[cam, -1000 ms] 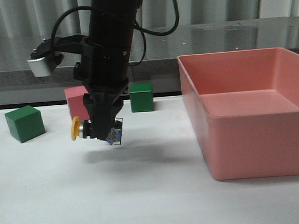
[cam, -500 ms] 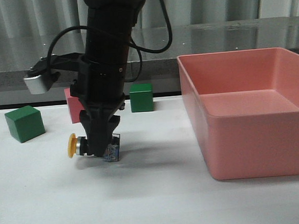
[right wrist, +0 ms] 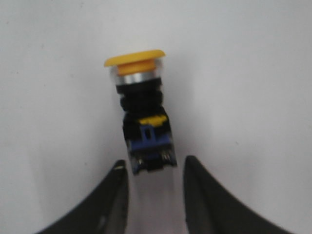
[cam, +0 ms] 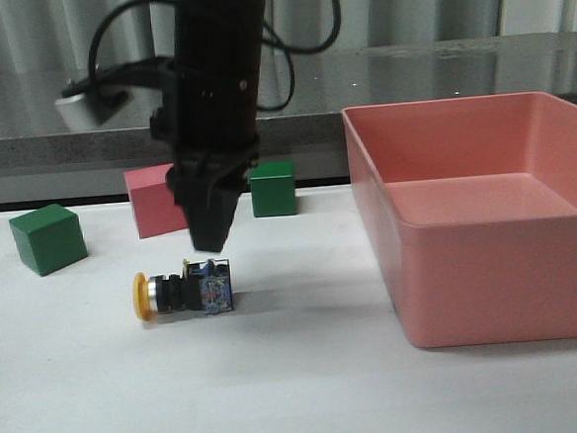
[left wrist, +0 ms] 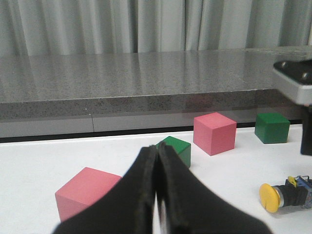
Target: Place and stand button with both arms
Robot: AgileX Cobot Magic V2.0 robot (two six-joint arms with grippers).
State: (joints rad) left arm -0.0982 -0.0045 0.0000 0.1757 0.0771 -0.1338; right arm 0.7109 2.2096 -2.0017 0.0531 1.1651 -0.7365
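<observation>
Released since half a second ago: the button (cam: 183, 291) now lies on its side on the table while your right gripper (cam: 209, 244) has lifted clear.

Your right jaws are parted and empty, just above the button's blue base; its long axis runs along the table's front edge, yellow cap pointing left. Your left gripper (left wrist: 157, 187) is closed on nothing, farther off, with the button toward its right. Standing it likely needs both. The pink bin (cam: 493, 301) at the right edge looks empty.

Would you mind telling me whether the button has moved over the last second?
Yes. The button has come down a short way onto the table, where it lies on its side.
</observation>
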